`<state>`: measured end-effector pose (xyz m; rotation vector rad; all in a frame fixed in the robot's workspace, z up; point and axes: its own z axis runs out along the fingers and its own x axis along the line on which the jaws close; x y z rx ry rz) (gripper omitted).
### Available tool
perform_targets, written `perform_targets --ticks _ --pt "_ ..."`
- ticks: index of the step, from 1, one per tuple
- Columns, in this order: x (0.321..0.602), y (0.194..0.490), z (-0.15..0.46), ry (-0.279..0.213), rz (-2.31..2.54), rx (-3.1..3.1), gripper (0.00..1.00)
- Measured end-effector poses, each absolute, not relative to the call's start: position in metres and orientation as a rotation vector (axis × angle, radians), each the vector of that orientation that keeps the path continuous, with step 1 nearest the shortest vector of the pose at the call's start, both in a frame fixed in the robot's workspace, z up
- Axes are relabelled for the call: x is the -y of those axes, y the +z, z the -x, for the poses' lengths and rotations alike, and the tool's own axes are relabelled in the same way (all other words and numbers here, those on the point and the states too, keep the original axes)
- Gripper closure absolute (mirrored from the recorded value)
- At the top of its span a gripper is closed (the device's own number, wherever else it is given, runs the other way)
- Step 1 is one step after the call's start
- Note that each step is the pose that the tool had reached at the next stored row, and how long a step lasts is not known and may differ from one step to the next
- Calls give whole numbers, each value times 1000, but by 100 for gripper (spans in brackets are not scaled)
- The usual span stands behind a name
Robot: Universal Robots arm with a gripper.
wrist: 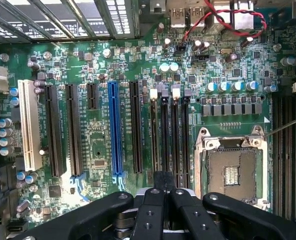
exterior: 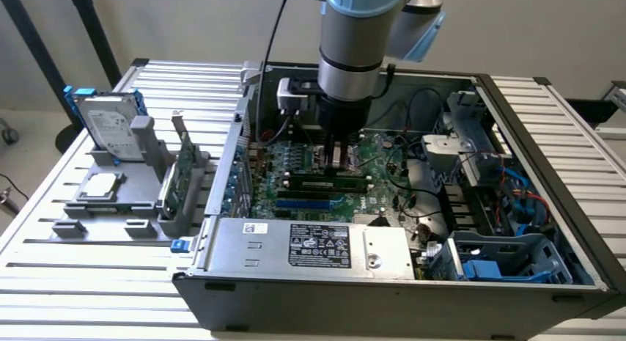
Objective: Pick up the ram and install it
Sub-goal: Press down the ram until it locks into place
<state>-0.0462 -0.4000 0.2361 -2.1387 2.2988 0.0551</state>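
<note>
The end effector point(exterior: 339, 163) is down inside the open computer case point(exterior: 391, 301), its fingers point(wrist: 153, 210) pressed together and closed on nothing that can be seen, poised over the motherboard point(exterior: 293, 161). In the exterior view the ram point(exterior: 328, 184) lies lengthwise on the motherboard, seemingly in a black slot, just at 6 o'clock from the fingertips. Well apart at 9 o'clock from the case, a silver hard drive point(exterior: 108, 125) stands in a grey holder on the table point(exterior: 98, 290).
</note>
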Motion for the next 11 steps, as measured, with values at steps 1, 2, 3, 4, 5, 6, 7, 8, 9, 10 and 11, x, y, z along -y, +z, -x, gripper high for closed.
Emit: perform_targets --ticks 1,2,3,4,5,6,7,8,9,10,11 --pt "400 236 46 55 2140 -2298 89" --pt "400 235 46 55 2140 -2297 89" --pt "400 235 46 55 2141 -2296 89" --pt "400 234 46 55 2142 -2296 89" --pt "400 233 46 55 2142 -2295 89" --pt "400 233 46 55 2143 -2294 89" --pt "400 232 46 55 2144 -2294 89" --pt "400 232 46 55 2145 -2293 89" --pt "400 231 46 54 2145 -2293 89" --pt "400 231 46 54 2146 -2292 89" --pt "400 231 46 54 2147 -2292 89"
